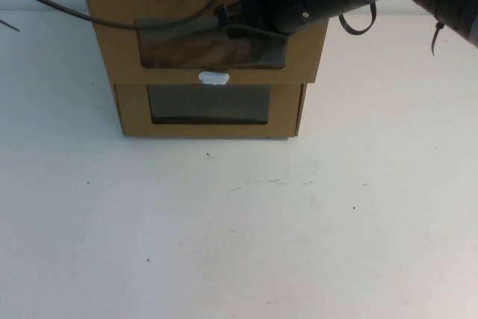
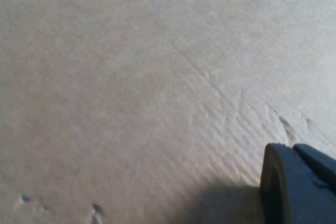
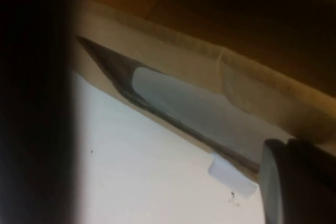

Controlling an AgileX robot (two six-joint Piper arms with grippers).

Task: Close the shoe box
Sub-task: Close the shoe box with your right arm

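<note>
Up top, right pincer [image 1: 228, 24] against shoe box [image 1: 205, 35].

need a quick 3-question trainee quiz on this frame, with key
1. True or false: the drawer of the shoe box is pushed fully in.
2. Pick one: the right gripper is at A) the shoe box's window, B) the lower box, C) the bare table.
3. Fill in: the white tab sits ___ the shoe box's window.
Key: 1 false, the drawer sticks out in front; 2 A; 3 below.
Note: the left gripper is close over plain cardboard.
</note>
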